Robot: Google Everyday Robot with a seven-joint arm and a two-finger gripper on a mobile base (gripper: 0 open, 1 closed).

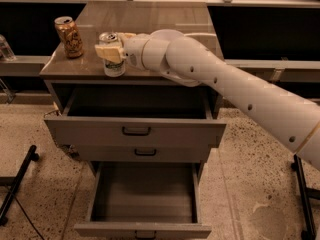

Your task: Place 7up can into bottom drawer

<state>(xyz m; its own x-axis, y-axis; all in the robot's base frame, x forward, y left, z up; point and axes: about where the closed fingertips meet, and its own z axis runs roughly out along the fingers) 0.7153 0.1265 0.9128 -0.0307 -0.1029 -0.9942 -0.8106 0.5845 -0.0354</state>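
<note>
The 7up can (114, 67), white with green markings and a silver top, stands upright on the cabinet top (150, 29) near its front left edge. My gripper (111, 51) reaches in from the right and is shut around the can's middle; a pale finger pad (108, 52) lies across the can's front. The can still rests on the surface. The bottom drawer (145, 194), a plain grey tray, is pulled fully out at the foot of the cabinet, directly below, and nothing lies in it.
A brown-gold patterned can (69, 37) stands left of the 7up can. The top drawer (135, 130) is also pulled out and juts over the space below. The middle drawer (145, 153) is closed. Black stand legs are on the floor at left (19, 184) and right (303, 199).
</note>
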